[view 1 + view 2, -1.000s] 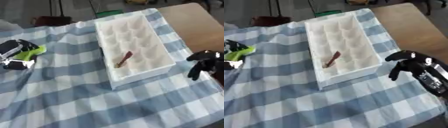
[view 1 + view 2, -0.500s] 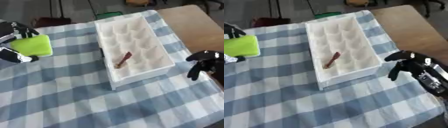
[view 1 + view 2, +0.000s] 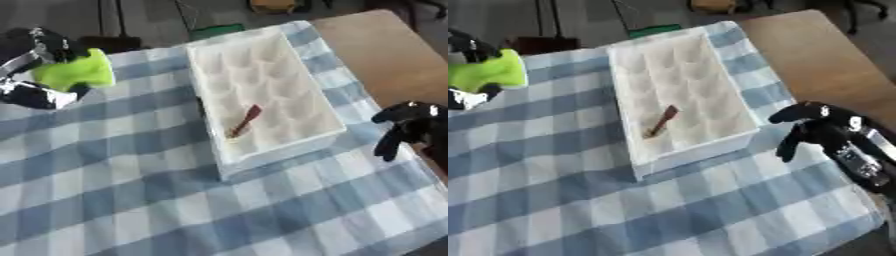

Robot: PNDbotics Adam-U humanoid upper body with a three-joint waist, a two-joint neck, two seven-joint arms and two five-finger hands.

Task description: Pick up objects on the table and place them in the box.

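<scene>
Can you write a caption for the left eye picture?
Left hand holds a green object beside the white box.

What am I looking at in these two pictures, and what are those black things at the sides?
Both pictures come from the two eyes of a camera in a humanoid robot's head, looking down at its work, so they show almost the same scene. The black things are its hands. The left hand is at the upper left, its fingers curled round a bright green object that it holds above the table. The right hand is at the right edge, fingers curled downward and holding nothing. A blue and white checked tablecloth covers most of a wooden table. On the cloth stands a white box divided into compartments, with a small reddish-brown stick lying inside, toward the near end.
</scene>
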